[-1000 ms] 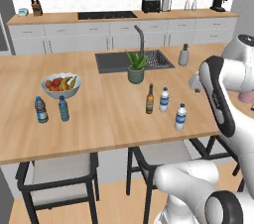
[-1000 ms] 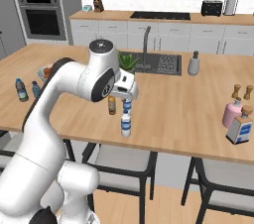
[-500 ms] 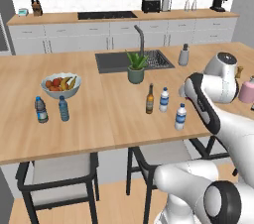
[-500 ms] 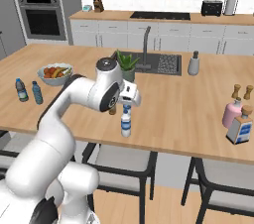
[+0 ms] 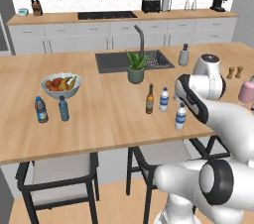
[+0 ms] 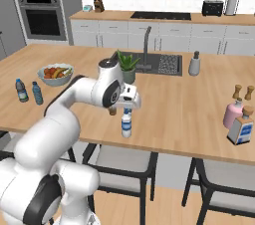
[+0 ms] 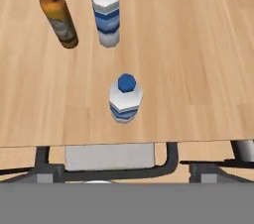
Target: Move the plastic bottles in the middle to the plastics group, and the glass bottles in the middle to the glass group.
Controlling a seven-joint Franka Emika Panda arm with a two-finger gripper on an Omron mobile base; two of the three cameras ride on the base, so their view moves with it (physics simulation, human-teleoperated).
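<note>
Near the front edge of the wooden island counter [image 5: 99,119], two clear water bottles stand upright with a brown glass bottle [image 5: 150,99] beside them. Taking the potted plant [image 5: 135,67] by the sink [image 5: 116,62] as the landmark, the brown bottle stands in front of the plant, toward the counter's front edge; the farther water bottle [image 5: 164,99] is just right of it, apart from it, and the nearer water bottle [image 5: 180,117] stands further forward and to the right, close to the edge. In the hand view the nearer bottle [image 7: 125,98] sits at the centre, with the farther one [image 7: 106,16] and the brown bottle [image 7: 57,12] above it; their caps read blue here.

Far left of the plant, past the fruit bowl [image 5: 61,84], a blue-capped bottle [image 5: 40,109] and a blue bottle [image 5: 63,108] stand side by side. Far right of the plant, a pale pink vessel [image 5: 246,91] sits at the counter's end, with two small brown shakers [image 5: 234,72] behind it.

The gripper [image 6: 130,100] hangs above the nearer water bottle [image 6: 126,122], in front of the plant, jaws spread wide and holding nothing.
</note>
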